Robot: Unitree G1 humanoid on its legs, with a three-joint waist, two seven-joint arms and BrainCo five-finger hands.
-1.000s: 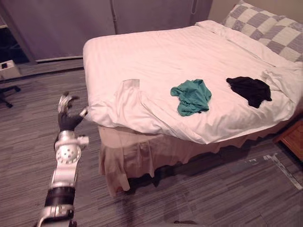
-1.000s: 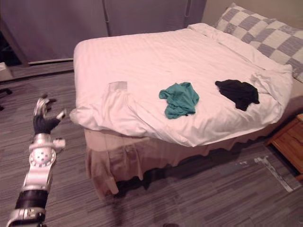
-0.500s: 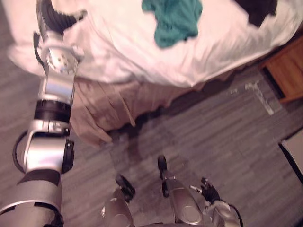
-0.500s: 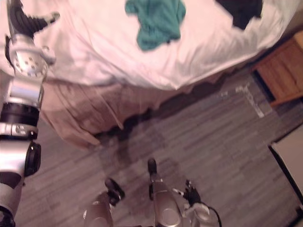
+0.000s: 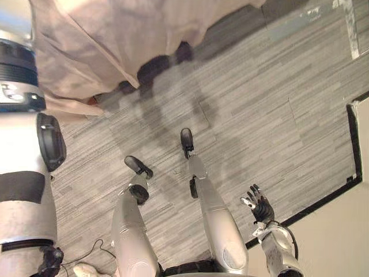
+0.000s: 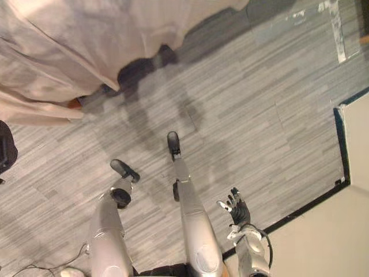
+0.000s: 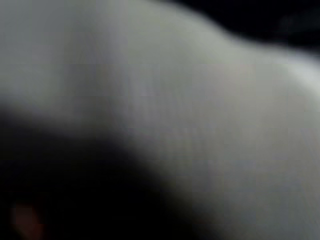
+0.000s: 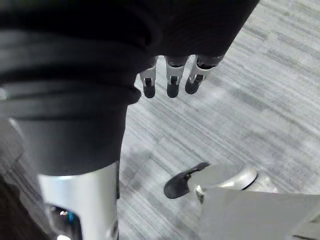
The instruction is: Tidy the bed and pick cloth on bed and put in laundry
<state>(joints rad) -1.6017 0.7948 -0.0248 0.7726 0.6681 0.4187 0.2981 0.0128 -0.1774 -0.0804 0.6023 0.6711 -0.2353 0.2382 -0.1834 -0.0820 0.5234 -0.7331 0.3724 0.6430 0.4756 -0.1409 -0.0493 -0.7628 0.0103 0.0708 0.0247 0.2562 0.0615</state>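
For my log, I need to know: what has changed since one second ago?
The camera tilted down from the bed top to the floor. The left arm reached to the white bedding; grasp unclear. The right hand stays open, empty.

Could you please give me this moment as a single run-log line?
right hand: open, empty, above floor | bed skirt: hangs ahead | left wrist view: pale fabric close up

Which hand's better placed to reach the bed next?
Left, probably. The left arm runs alongside the bed skirt, and its wrist view has pale fabric close up. The right hand hangs open, low over the floor, away from it.
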